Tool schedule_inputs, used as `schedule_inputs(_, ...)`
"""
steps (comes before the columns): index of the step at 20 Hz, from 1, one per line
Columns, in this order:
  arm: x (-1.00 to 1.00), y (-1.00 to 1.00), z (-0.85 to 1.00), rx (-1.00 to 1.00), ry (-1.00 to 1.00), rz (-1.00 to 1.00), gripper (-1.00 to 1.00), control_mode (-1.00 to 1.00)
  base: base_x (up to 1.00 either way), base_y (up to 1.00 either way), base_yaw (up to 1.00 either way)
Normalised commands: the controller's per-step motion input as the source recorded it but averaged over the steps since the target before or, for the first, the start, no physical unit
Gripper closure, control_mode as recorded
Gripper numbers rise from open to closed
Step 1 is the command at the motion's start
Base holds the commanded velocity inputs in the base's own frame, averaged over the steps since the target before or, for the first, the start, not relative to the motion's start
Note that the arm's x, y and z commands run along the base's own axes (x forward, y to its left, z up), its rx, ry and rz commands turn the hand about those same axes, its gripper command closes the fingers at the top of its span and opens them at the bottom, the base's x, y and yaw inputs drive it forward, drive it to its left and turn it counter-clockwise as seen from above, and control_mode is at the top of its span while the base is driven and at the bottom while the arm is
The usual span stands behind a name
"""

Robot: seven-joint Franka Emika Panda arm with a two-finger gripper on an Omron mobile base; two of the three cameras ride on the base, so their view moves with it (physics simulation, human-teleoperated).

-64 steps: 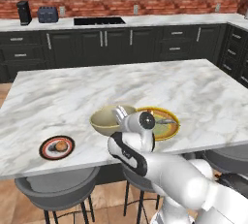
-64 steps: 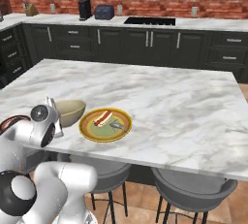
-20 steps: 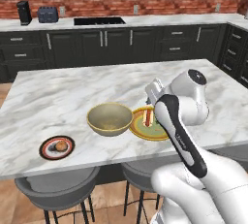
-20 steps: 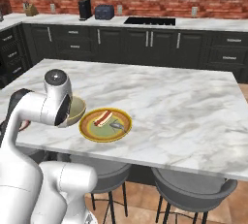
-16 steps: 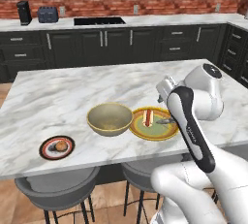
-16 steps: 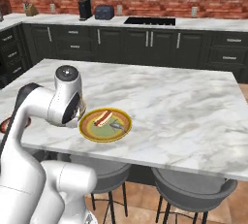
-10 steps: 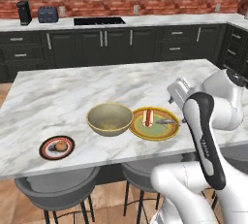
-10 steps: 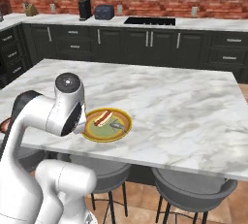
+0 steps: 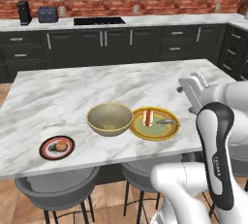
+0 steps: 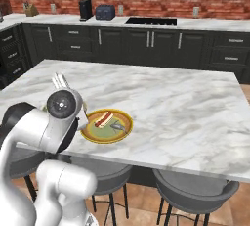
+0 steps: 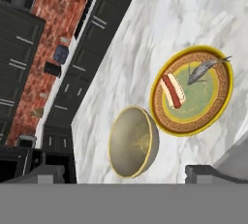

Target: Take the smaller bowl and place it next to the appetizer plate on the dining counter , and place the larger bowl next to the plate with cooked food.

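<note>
I see the end effector (image 9: 193, 86) spread, empty, above the surface's (image 9: 72, 97) right end; bowl (image 9: 110, 119) touches yellow plate (image 9: 155, 123) near the front edge.

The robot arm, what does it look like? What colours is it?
The arm is glossy white with rounded, tube-like segments and dark bands at its joints. One link carries a long black stripe with small pale lettering, too small to read. A round grey joint cap shows in the right base view. The gripper is pale grey-white.

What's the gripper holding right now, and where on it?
Nothing. The gripper is open and empty, up off the dining counter, apart from the larger bowl.
</note>
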Motion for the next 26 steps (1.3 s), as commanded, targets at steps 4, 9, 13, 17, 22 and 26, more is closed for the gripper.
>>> schedule_inputs(4,0.0,0.0,0.0,0.0,0.0,0.0,-1.0,1.0,-0.65,0.01,0.0)
schedule_inputs(9,0.0,0.0,0.0,0.0,0.0,0.0,-1.0,1.0,-1.0,0.83,-0.01)
schedule_inputs(13,0.0,0.0,0.0,0.0,0.0,0.0,-1.0,1.0,-0.58,1.0,0.0)
schedule_inputs(17,0.0,0.0,0.0,0.0,0.0,0.0,-1.0,1.0,0.03,0.93,0.0)
schedule_inputs(22,0.0,0.0,0.0,0.0,0.0,0.0,-1.0,1.0,0.55,-1.0,0.0)
schedule_inputs(26,0.0,0.0,0.0,0.0,0.0,0.0,-1.0,1.0,0.21,-1.0,0.0)
